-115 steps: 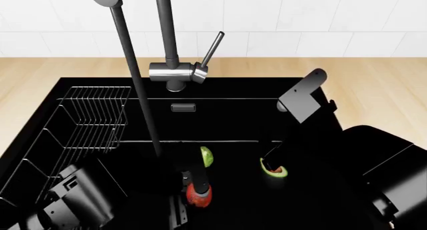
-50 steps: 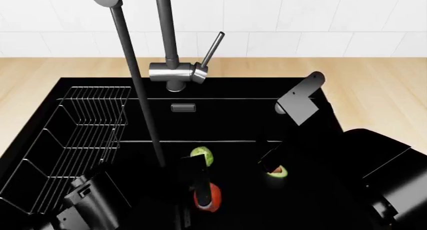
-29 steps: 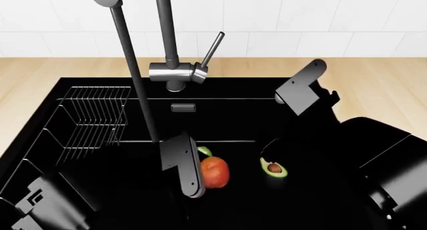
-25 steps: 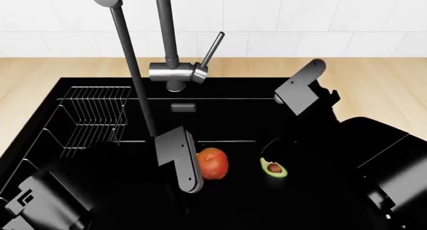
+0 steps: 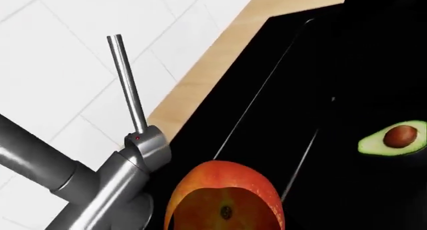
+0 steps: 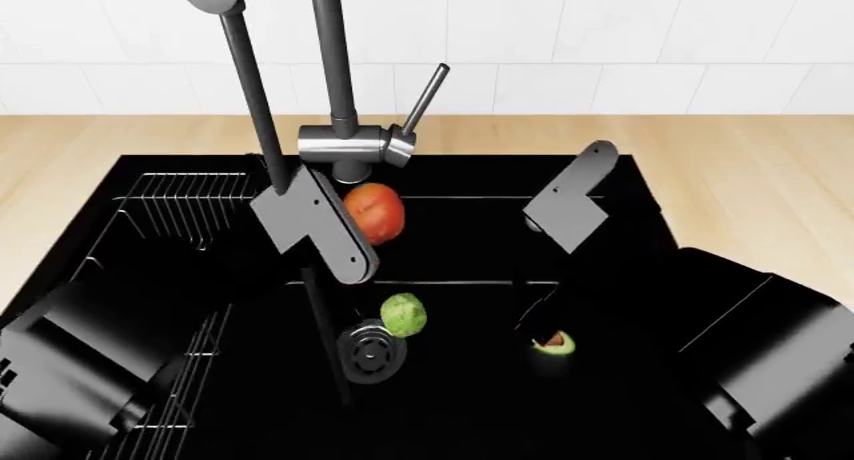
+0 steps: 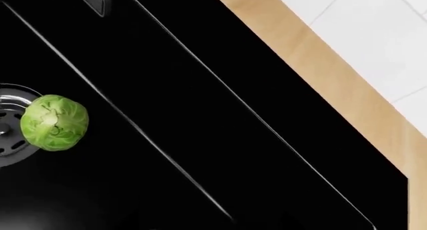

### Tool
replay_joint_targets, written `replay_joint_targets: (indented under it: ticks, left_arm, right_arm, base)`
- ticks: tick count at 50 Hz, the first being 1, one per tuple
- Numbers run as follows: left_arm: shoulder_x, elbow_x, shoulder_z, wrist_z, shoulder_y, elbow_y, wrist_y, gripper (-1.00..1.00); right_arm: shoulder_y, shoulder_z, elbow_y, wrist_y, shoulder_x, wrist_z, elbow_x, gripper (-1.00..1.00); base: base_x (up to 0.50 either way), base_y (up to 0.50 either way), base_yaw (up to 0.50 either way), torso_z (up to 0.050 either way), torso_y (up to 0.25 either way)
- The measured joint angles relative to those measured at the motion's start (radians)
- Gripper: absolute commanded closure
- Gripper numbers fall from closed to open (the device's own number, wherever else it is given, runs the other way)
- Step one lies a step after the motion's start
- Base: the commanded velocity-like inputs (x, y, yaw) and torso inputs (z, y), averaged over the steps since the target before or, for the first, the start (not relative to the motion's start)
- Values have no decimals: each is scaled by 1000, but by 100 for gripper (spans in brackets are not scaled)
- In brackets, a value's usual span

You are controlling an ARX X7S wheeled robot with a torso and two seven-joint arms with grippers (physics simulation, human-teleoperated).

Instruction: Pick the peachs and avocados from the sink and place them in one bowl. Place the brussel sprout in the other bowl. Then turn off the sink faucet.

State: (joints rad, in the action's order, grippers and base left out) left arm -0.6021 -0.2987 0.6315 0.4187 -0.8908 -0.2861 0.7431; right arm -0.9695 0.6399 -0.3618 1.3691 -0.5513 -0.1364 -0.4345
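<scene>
Where the peach [image 6: 375,212] is seen in the head view, it is held up above the sink [image 6: 627,180], just right of the left gripper [image 6: 350,225] and just below the body of the faucet [image 6: 350,143]. It is gripped by the left jaws, which are closed on it; in the left wrist view the peach [image 5: 225,200] fills the near edge of the picture, with the steel faucet [image 5: 113,175] and its thin lever close beside it. On the sink floor the sprout [image 6: 403,314] is found lying just right of the round steel drain [image 6: 370,350], touching its rim; the right wrist view shows the sprout [image 7: 54,122] overlapping the drain [image 7: 8,127] edge. An avocado half [image 6: 555,344] lies on the floor to the right of the sprout, well apart from it, partly hidden by the right gripper [image 6: 541,325] that hangs over it. In the left wrist view the avocado [image 5: 393,138] is shown cut side up, with its brown pit. Whether the right jaws are spread or closed cannot be told, since they are dark against the black basin. A wire rack [image 6: 187,205] is set at the left end of the sink, partly covered by the left arm. A wooden surface [image 6: 747,160] surrounds the sink, with white tiles [image 6: 601,40] behind it.
</scene>
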Motion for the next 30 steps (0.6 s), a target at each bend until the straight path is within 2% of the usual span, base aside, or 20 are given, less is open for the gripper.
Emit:
replay_joint_targets:
  ticks: [8,21,30]
  left_arm:
    - [5,9,-26,-43,-4,10,14,100]
    - [8,14,-35,-67,-2,24,21,100]
    - [6,14,-33,-70,0,24,24,100]
  right_arm:
    - [-36,31,-8,94,6,14,-49,-100]
    - [-157,99,80,167,-31,261,-504,-100]
    - [-209,153,127,172,-48,366,-685,-100]
  base:
    - [0,0,0,0,0]
    - [0,0,0,0,0]
    - [0,0,0,0,0]
